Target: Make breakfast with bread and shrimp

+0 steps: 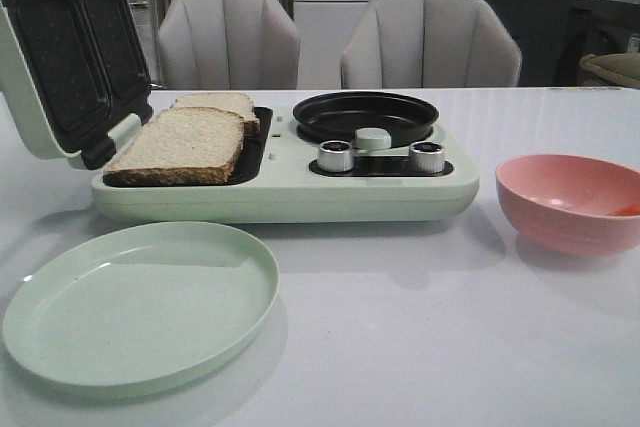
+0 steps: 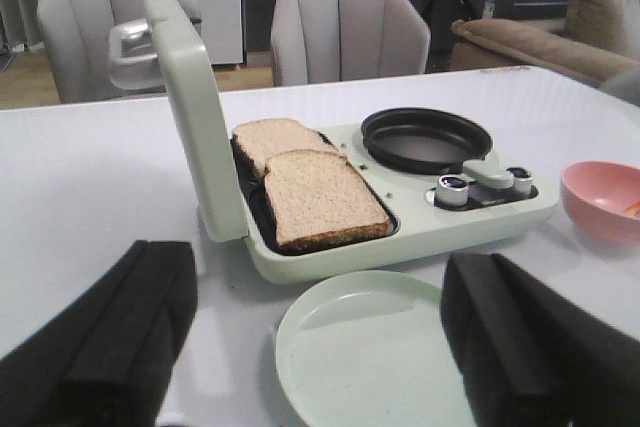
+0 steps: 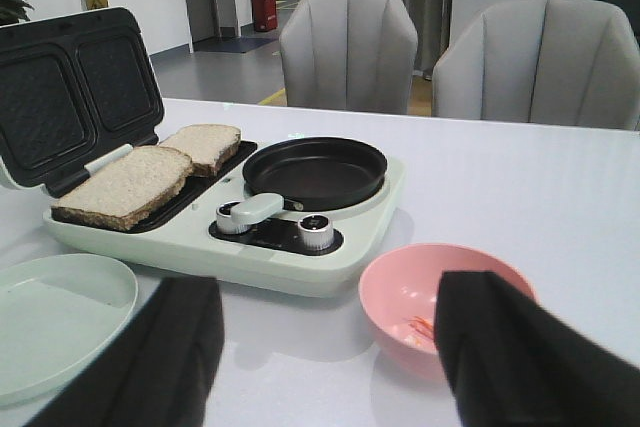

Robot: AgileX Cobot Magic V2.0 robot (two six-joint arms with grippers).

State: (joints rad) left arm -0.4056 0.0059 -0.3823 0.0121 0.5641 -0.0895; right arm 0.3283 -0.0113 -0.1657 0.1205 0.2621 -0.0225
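Observation:
Two slices of bread (image 1: 180,144) lie side by side in the open left tray of a mint-green breakfast maker (image 1: 290,192). They also show as bread (image 2: 320,197) and bread (image 3: 125,185) in the wrist views. A little orange shrimp (image 3: 422,327) lies in the pink bowl (image 3: 410,287), seen as a shrimp speck (image 1: 625,210) from the front. My left gripper (image 2: 318,277) hangs open over the plate side. My right gripper (image 3: 330,292) is open near the bowl, one finger hiding part of it. Neither gripper appears in the front view.
An empty pale green plate (image 1: 140,302) sits in front of the maker. The maker's lid (image 1: 60,57) stands raised at the left. A black pan (image 1: 365,115) sits on its right half behind two silver knobs (image 1: 335,156). Two grey chairs (image 1: 228,37) stand behind the table.

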